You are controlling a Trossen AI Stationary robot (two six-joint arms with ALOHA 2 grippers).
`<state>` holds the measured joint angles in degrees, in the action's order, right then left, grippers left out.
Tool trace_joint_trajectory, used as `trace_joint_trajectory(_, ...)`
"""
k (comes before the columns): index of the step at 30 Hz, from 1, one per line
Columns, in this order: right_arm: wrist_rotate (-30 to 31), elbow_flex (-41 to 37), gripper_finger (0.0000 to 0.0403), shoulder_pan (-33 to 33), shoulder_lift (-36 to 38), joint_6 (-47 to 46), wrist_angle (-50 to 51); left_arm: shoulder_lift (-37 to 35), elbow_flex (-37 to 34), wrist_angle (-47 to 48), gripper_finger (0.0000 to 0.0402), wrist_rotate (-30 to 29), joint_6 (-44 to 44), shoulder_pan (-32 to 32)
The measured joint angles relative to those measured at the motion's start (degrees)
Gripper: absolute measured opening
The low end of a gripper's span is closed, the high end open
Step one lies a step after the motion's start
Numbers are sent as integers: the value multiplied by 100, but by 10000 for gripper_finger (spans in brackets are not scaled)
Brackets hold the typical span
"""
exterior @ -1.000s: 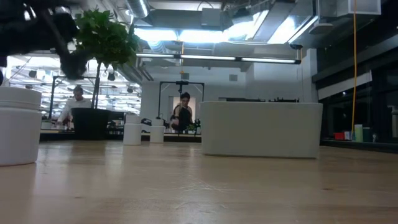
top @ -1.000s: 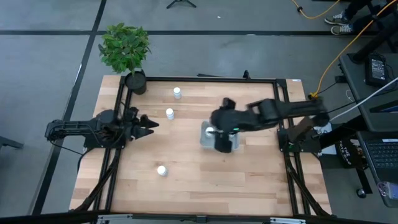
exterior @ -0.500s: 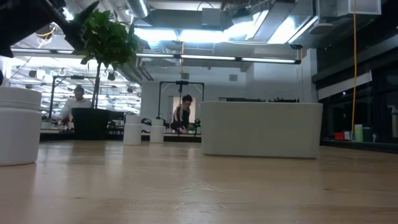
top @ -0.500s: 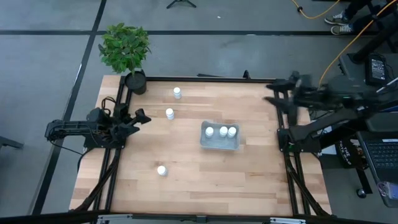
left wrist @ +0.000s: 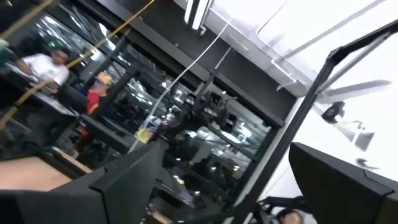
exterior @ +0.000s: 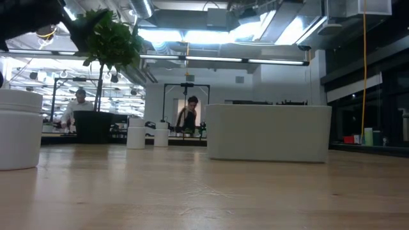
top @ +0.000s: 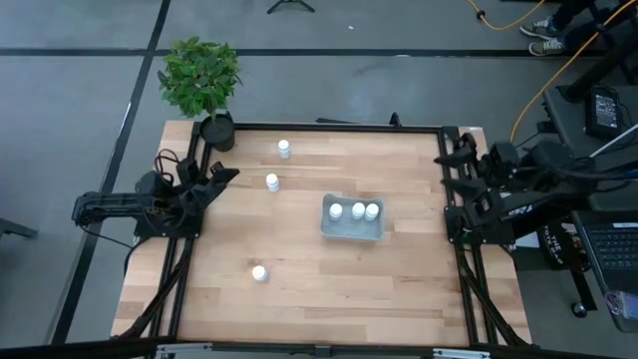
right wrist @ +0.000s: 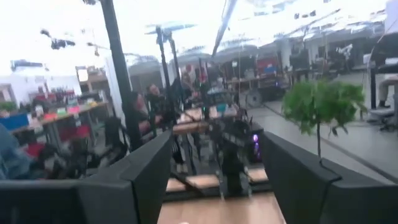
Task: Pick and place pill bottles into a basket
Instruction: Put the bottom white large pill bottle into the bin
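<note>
The grey-blue basket (top: 353, 217) lies flat near the table's middle, with three white pill bottles (top: 357, 210) standing in a row inside it. It shows as a pale box in the low view (exterior: 268, 133). Three more bottles stand upright on the wood, two at the far left (top: 284, 149) (top: 271, 181) and one nearer the front (top: 259, 272). My left gripper (top: 223, 175) (left wrist: 230, 186) is open and empty at the table's left edge, tipped up. My right gripper (top: 454, 156) (right wrist: 217, 180) is open and empty at the table's right edge.
A potted plant (top: 202, 80) in a black pot stands at the table's far left corner. A black frame (top: 319, 127) runs round the table. In the low view a bottle (exterior: 19, 131) stands close at the left. People sit in the room beyond.
My right gripper has drawn back from above the basket toward the table's right edge, and three bottles now show in the basket. My left gripper has risen at the table's left edge and tipped up.
</note>
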<state>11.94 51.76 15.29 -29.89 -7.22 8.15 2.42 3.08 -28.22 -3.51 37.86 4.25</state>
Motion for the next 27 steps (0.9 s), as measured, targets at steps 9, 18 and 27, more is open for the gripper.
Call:
trace_joint_trajectory(9, 251, -570, 245, -11, 1036, -276, 760, 540, 1753, 2387, 349, 208, -713, 257)
trace_joint_trajectory(18, 635, -1540, 245, -13, 2279, -452, 791, 2303, 3839, 4195, 349, 991, -728, 336)
trace_joint_trajectory(27, 470, -2405, 245, -12, 2972, -564, 629, 4448, 4933, 5588, 349, 1504, -1306, 28)
